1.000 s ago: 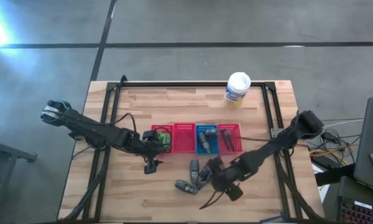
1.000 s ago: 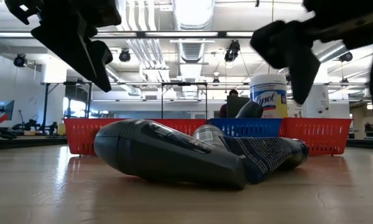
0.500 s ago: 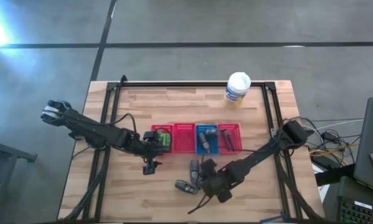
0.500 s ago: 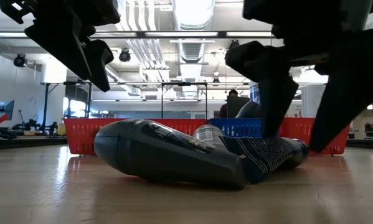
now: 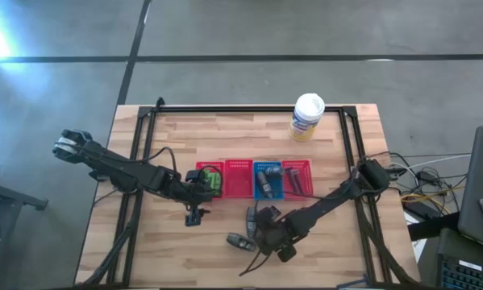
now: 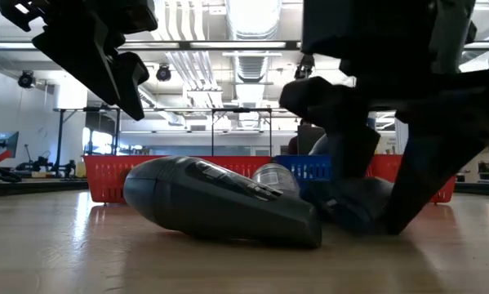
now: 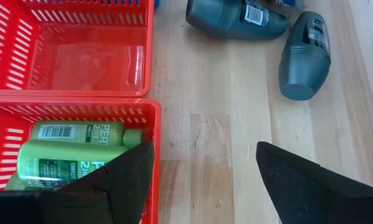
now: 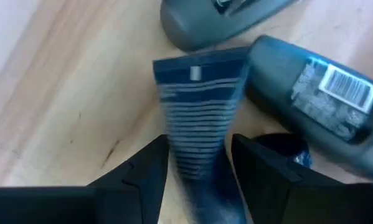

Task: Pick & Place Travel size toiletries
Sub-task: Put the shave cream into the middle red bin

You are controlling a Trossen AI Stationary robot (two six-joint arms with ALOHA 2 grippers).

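Observation:
Several grey oval tubes and a blue striped tube lie in a loose pile on the table's near middle. My right gripper is down at this pile, open, with its fingers on either side of the blue tube's body. The tube's flat crimped end points away from the gripper. One grey tube lies against the blue one. My left gripper hangs open and empty above bare table, just near of the leftmost red basket, which holds green bottles. My right gripper comes at the blue tube slanting down, its fingers along the tube's two sides. I cannot tell whether they touch it. The tube lies on the table.
A row of mesh baskets, red, red, blue and red, stands across the table's middle, some with items inside. A white canister stands at the far right. A black frame runs along the table's edges.
My right gripper has moved toward the table's left edge and come down onto the pile of tubes, ending with its fingers around the blue tube. The tubes have stayed where they were.

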